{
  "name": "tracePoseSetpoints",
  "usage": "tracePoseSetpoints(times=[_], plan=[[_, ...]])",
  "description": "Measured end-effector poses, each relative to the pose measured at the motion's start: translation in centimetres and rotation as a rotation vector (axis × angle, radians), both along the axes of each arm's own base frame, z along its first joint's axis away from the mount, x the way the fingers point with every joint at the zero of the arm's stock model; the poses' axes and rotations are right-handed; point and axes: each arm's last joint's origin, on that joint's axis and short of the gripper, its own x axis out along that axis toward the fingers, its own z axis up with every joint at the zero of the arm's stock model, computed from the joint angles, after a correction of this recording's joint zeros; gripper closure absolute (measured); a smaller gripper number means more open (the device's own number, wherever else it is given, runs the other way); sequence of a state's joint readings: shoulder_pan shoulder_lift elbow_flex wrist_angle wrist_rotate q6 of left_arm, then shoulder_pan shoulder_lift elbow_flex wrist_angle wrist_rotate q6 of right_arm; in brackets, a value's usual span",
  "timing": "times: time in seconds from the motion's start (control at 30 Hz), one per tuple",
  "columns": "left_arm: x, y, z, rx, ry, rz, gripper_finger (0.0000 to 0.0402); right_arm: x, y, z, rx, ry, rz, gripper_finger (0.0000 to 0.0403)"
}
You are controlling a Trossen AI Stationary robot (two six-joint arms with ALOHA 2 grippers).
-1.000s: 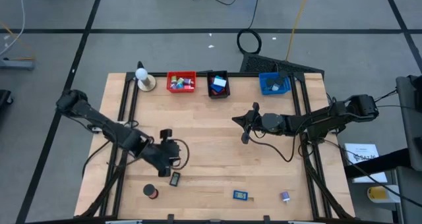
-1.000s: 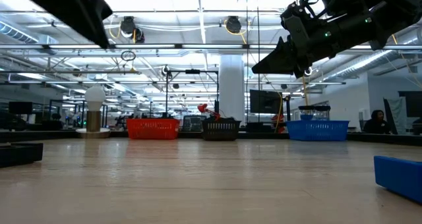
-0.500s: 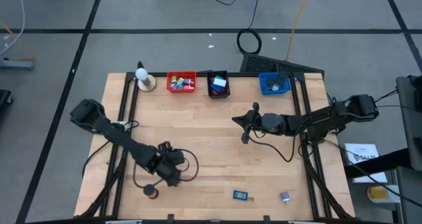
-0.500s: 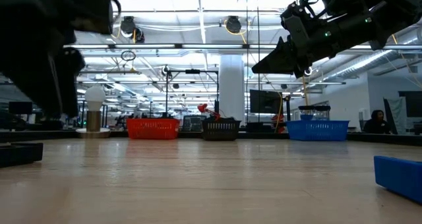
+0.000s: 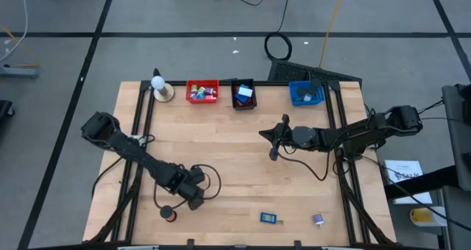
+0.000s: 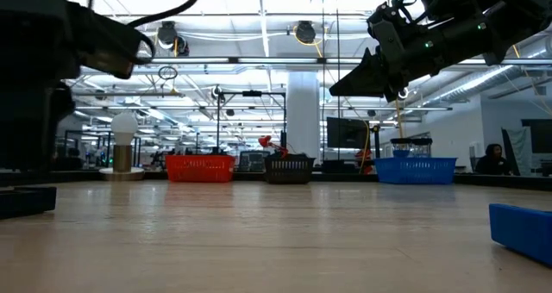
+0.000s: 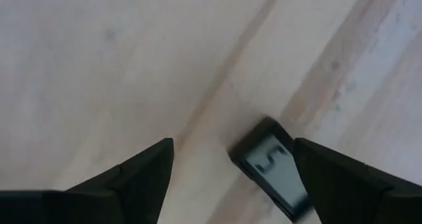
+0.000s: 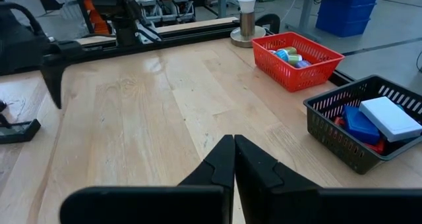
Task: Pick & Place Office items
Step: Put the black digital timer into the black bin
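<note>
From above, your left arm hides the black-framed rectangle (image 7: 271, 168) (in the left wrist view, one corner runs behind a finger); in the low view, the blue block (image 6: 523, 228) is cut off at the edge.

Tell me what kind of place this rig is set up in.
Likely a large open lab or industrial workshop: the wooden table stands on a grey floor marked with tape lines, exposed ceiling trusses carry strip lighting, and rows of equipment benches recede behind.

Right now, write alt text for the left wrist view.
The left gripper stands open just above the pale wooden table, its two dark fingers either side of a small black-framed rectangle lying flat on the wood. The rectangle's pale face shows a dark mark like a 5.
</note>
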State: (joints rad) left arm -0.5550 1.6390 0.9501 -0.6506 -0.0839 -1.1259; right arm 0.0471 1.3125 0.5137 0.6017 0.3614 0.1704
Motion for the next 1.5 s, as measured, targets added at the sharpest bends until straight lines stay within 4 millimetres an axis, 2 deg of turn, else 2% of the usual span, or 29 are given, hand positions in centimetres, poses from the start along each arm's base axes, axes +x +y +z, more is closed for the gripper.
tracePoseSetpoints(times=[0.3,0.53,0.73,1.03,1.17,1.27,1.5], plan=[[-0.6,-1.1,-0.1,-0.020,-0.001,0.047,0.0055,0.0,0.0,0.0,0.000,0.000,0.000,0.0399],[0.2,-1.7,-1.9,-0.012,-0.004,0.040,0.0052,0.0,0.0,0.0,0.000,0.000,0.000,0.0399],[0.4,-1.6,-2.4,0.000,0.008,0.033,0.0089,0.0,0.0,0.0,0.000,-0.001,0.000,0.0399],[0.3,-1.2,-2.4,0.057,0.027,-0.047,0.0207,0.0,0.0,0.0,0.000,-0.001,0.000,0.0399],[0.7,-0.6,-2.4,0.086,0.013,-0.091,0.0243,0.0,0.0,0.0,0.000,0.000,0.000,0.0399],[1.2,0.2,-2.4,0.132,-0.006,-0.116,0.0243,0.0,0.0,0.0,0.000,-0.001,0.000,0.0399],[1.7,1.3,-2.5,0.150,0.005,-0.176,0.0202,0.0,0.0,0.0,0.000,-0.001,0.000,0.0399]])
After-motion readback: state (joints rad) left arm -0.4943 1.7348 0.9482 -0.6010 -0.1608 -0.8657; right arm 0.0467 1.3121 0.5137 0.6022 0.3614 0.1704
